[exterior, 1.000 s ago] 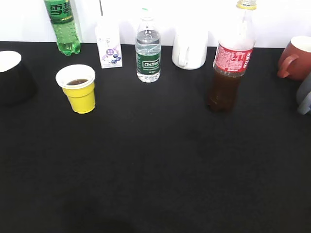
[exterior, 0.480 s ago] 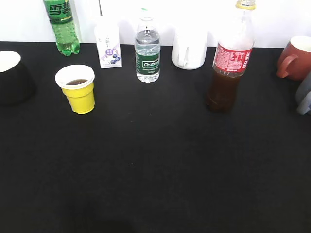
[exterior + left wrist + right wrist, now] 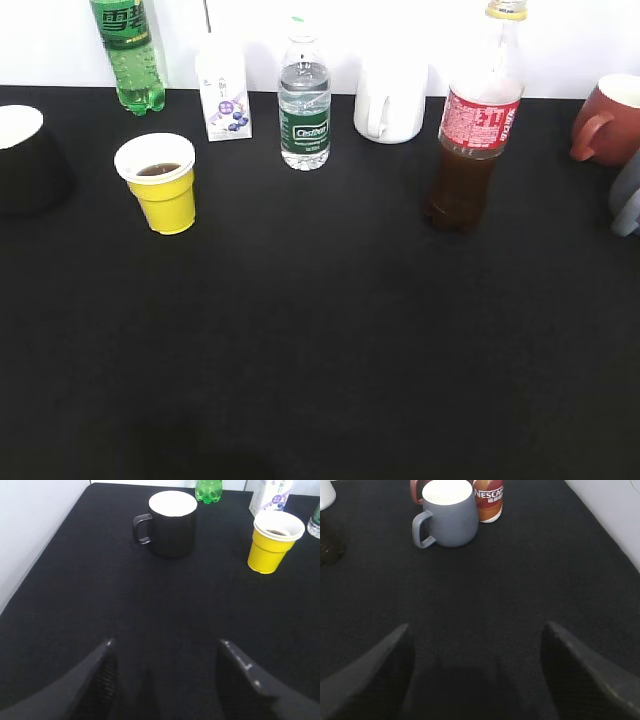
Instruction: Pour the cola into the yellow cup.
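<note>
Since the previous frames nothing has moved: the cola (image 3: 478, 125) stands upright, the yellow cup (image 3: 158, 183) holds dark liquid. We keep the left tool (image 3: 165, 672) and right tool (image 3: 476, 672) released, so pouring appears complete.

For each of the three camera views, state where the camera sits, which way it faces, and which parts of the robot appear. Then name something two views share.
Exterior view: raised at the front, slanting down at the cola and back row; no robot visible.
Left wrist view: low on the left arm, facing the black mug; both fingers show, spread apart.
Right wrist view: low on the right arm, facing the grey mug; spread fingers show.
Shared: the yellow cup appears in the exterior and left wrist views.
</note>
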Action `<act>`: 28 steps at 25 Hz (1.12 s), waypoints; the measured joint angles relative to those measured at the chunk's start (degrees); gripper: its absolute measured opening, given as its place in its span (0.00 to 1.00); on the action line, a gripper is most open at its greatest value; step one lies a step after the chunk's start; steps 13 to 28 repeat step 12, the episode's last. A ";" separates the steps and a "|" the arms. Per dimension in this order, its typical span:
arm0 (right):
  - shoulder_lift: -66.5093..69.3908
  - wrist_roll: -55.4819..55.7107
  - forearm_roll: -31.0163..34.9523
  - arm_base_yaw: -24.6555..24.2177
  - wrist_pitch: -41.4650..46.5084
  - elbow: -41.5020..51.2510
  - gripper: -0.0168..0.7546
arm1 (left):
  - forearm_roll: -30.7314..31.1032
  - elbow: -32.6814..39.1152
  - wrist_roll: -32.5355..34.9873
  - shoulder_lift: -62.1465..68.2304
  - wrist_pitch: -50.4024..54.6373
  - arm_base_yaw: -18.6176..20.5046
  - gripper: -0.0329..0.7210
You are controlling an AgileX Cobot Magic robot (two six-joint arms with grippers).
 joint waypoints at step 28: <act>0.00 0.00 0.00 0.00 -0.01 0.00 0.78 | 0.00 0.00 0.00 0.00 0.00 0.00 0.63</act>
